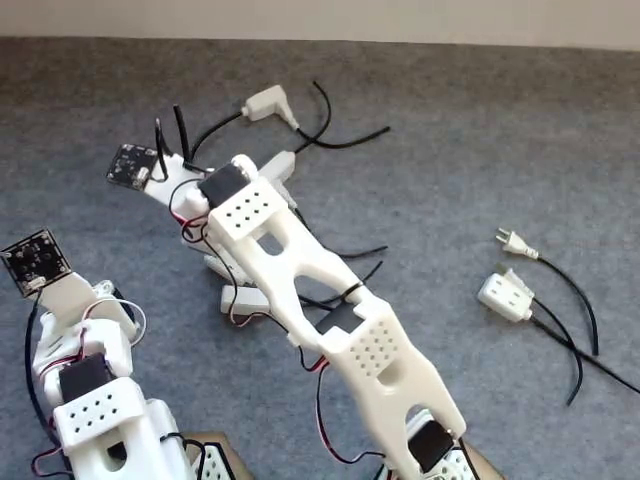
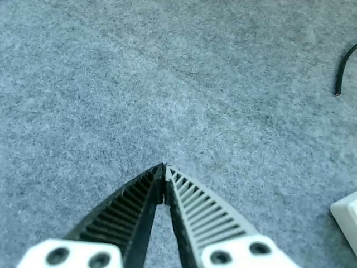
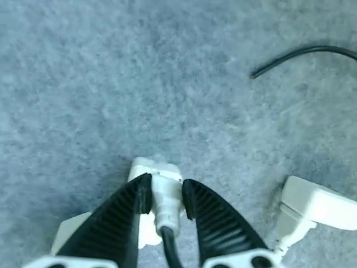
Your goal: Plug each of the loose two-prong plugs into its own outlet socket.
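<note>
Grey carpet covers the worktop, and we find the task's pieces scattered over it. In the right wrist view the right gripper is clamped on a white plug, one finger on each side of its body. The plug's black cord runs back between the fingers towards the camera. The plug's front end meets a white socket block lying on the carpet; we cannot tell whether its prongs are inside. Near it another white piece lies on the carpet.

In the left wrist view the left gripper is closed with nothing between its fingers, their tips touching above bare carpet. A white corner shows at that view's edge, too little for us to name.

In the high view we see a loose two-prong plug on the right side of the worktop, near but not touching a white outlet socket. On the far side lies a white outlet socket with a plug in it. The right arm stretches across the middle, and the left arm stands at the near left corner.
</note>
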